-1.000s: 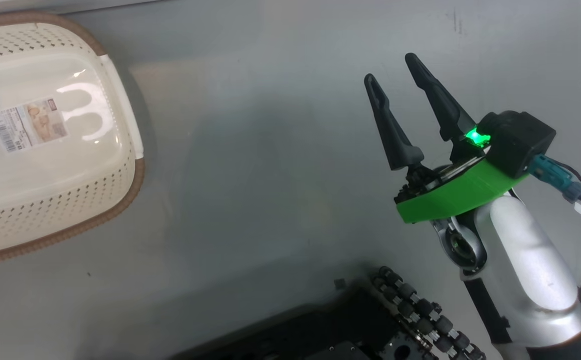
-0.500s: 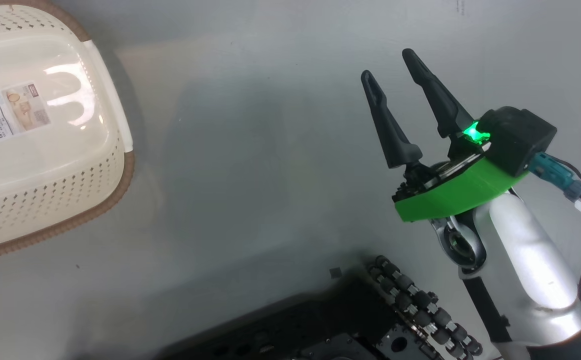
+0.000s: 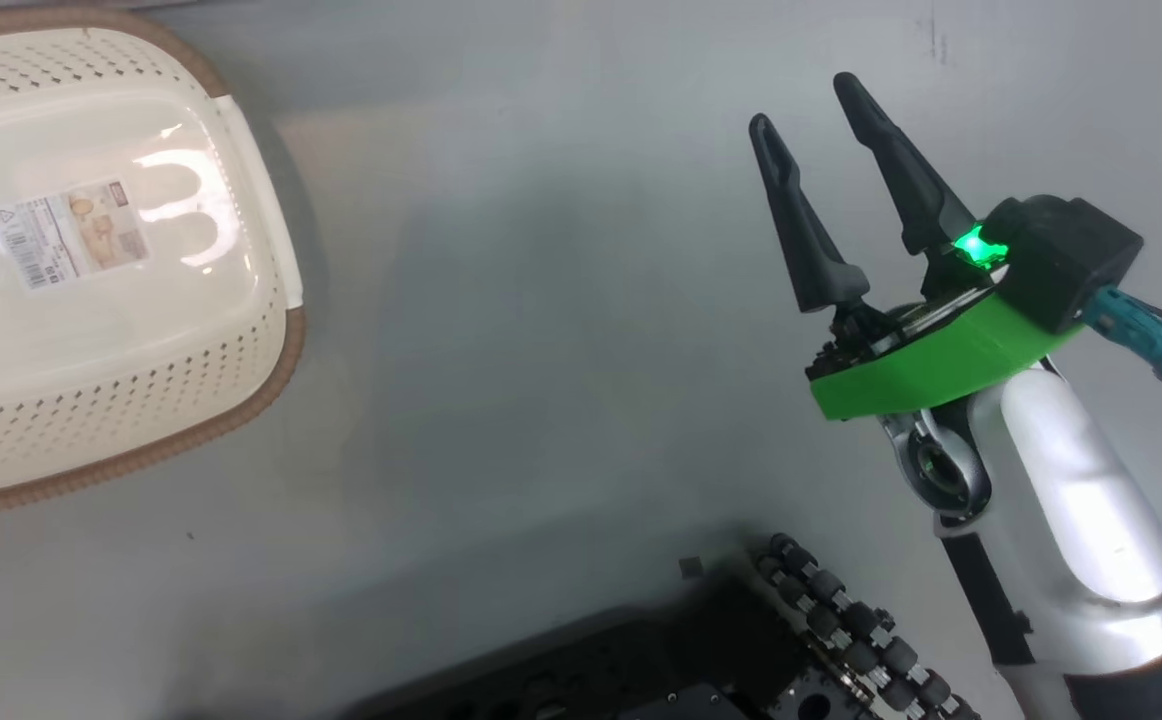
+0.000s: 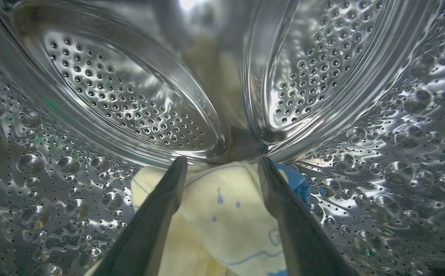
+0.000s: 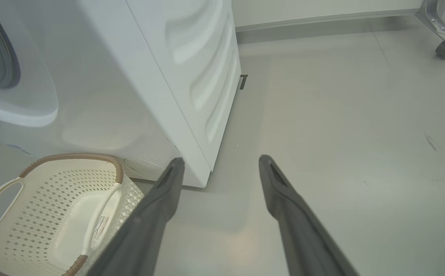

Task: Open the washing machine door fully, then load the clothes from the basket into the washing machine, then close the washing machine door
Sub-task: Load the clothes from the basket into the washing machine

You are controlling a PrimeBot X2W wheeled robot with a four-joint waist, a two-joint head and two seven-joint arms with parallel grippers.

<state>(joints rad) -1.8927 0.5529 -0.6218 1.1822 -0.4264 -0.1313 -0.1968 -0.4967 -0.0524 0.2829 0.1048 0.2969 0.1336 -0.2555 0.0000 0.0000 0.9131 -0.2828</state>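
Lying between the left gripper's (image 4: 220,163) parted fingers (image 4: 161,214), the clothes (image 4: 226,218) sit deep inside the washing machine (image 4: 130,111), where they belong; the right gripper (image 3: 803,105) hangs with fingers apart, the empty basket (image 3: 91,400) well to their left, probably kept free for closing up.

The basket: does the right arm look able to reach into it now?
Probably yes. The right gripper hangs open to the side of the basket, apart from it; between them lies bare floor, and the basket's open top faces up.
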